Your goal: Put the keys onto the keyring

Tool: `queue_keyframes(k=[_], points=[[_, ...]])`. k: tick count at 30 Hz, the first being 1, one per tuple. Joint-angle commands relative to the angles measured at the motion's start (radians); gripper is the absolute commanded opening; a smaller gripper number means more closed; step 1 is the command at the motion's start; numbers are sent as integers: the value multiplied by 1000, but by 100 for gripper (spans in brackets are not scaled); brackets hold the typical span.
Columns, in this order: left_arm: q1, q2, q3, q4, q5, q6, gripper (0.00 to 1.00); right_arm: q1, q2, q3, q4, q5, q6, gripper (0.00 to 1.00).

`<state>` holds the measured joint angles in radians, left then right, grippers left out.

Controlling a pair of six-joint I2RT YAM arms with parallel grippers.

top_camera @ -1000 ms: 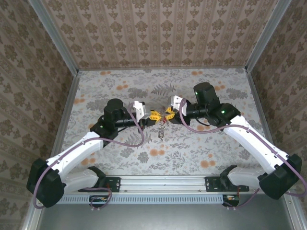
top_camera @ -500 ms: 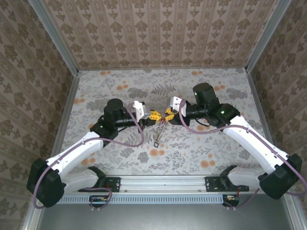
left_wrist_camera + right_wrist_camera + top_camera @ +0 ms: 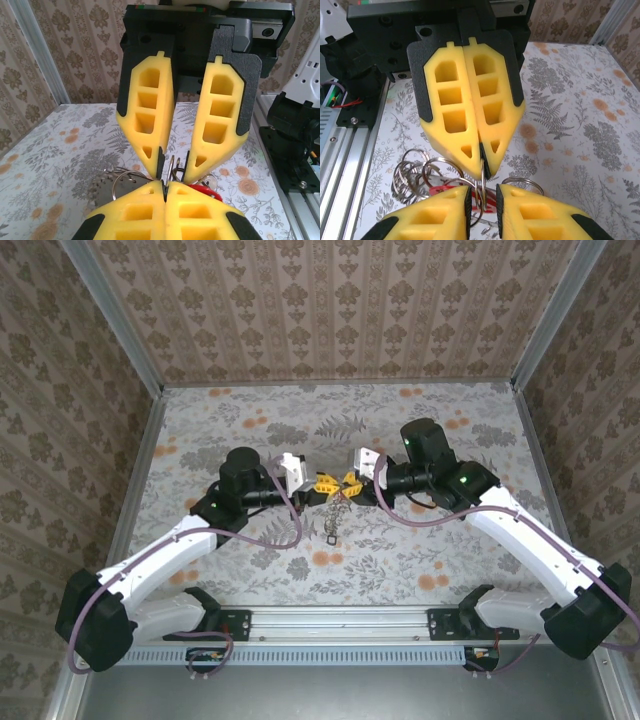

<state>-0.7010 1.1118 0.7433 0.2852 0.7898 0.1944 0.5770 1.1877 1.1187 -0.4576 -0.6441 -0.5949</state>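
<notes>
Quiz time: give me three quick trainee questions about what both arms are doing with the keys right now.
1. Multiple choice: where are the keys?
A. Flat in the table's far left corner
B. Dangling below where the left end effector and right end effector meet
C. On the near rail
2. True or false: the right end effector's fingers are pressed flush together.
3. Fill in: the plastic piece among the rings is ___.

Key: 1 B. 2 False: they stand slightly apart, with a metal ring between them. 3 Red.
</notes>
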Motion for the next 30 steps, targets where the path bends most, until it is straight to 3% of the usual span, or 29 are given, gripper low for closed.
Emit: queue_keyframes(k=[1, 5, 7, 14, 18, 21, 26, 30], points=[[-6, 0, -1, 60, 23, -8, 0, 7, -25, -18, 36, -39, 7, 25], [-7, -2, 0, 60, 28, -8, 0, 7, -22, -19, 33, -31, 6, 13], [-8, -3, -1, 60, 28, -9, 0, 7, -22, -20, 34, -21, 7, 11], [-7, -6, -5, 73, 26, -12, 0, 7, -25, -48, 65, 41, 33, 21], [-7, -7, -3, 71, 29, -13, 0, 7, -16, -43, 64, 38, 36, 2], [-7, -3, 20, -1, 23, 14, 0, 7, -11, -21, 42, 40, 25, 0], [-7, 0, 94, -248, -8, 135, 23, 11, -5, 35, -47, 55, -5, 0], [-7, 19, 142, -370, -20, 179, 25, 22, 5, 69, -118, 89, -31, 0]])
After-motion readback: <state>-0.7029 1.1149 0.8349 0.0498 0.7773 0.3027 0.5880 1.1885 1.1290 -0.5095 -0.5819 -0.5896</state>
